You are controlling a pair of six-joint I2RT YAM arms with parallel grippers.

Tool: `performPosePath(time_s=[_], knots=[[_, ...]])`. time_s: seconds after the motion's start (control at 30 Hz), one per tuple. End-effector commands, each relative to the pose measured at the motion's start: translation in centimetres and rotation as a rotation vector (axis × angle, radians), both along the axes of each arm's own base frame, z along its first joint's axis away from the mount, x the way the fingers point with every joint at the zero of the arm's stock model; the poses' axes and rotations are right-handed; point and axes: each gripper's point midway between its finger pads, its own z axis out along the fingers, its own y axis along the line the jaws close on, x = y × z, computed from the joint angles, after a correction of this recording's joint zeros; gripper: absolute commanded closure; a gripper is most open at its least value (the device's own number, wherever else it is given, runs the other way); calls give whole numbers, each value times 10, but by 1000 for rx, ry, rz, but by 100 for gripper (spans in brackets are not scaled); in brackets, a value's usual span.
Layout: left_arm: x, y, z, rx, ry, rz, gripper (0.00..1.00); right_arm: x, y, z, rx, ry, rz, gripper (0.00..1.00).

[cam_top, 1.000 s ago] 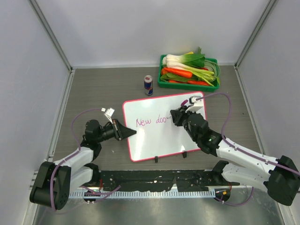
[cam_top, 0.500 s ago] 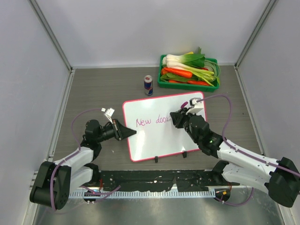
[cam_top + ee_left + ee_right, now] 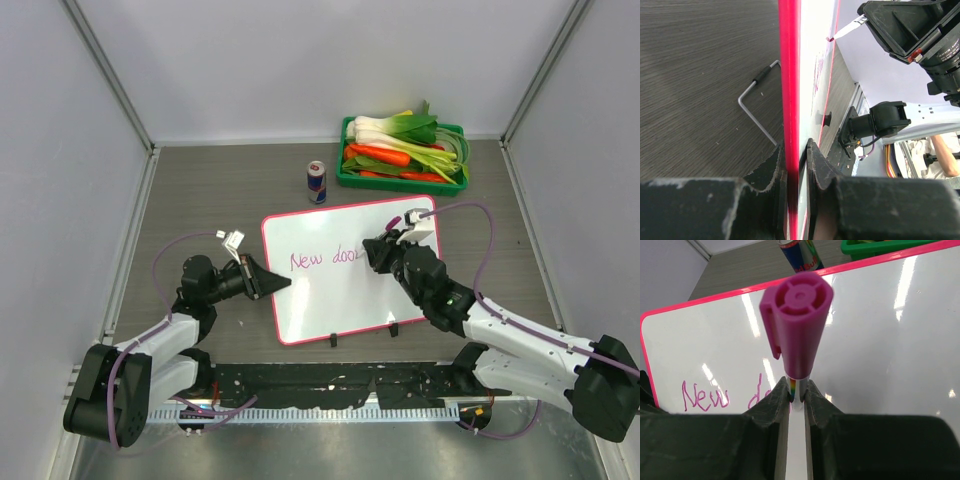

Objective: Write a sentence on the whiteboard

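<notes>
The whiteboard (image 3: 345, 290) with its pink-red frame lies in the middle of the table, also in the left wrist view (image 3: 789, 75) and the right wrist view (image 3: 880, 335). Pink-magenta cursive on it (image 3: 322, 258) reads "New door" (image 3: 705, 396). My left gripper (image 3: 280, 284) is shut on the board's left edge (image 3: 795, 165). My right gripper (image 3: 375, 252) is shut on a marker with a magenta cap (image 3: 797, 325), its tip on the board at the end of the writing.
A drink can (image 3: 317, 181) stands behind the board, also in the right wrist view (image 3: 800, 254). A green tray of vegetables (image 3: 404, 150) sits at the back right. A bent metal stand wire (image 3: 756, 102) lies on the table under the board.
My right gripper has shifted slightly right along the writing line and the word after "New" has grown by a letter. The left arm has not moved.
</notes>
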Motion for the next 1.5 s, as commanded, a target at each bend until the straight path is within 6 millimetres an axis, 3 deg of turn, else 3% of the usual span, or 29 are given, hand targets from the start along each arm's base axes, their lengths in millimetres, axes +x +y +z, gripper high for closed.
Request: performPosePath(time_s=[0.0,0.43,1.0,1.47], knots=[[9,5,-12,79,-67,33,100,9,-12,0,-50,-3,-73,99],[9,5,-12,80,-67,37,100,20,-10,13,-49,-30,-97,99],[9,5,-12,79,-68,34,100,21,-24,5,-71,-8,-134,99],[10,5,-12,80,-67,37,100,14,-20,-1,-64,1,-92,99]])
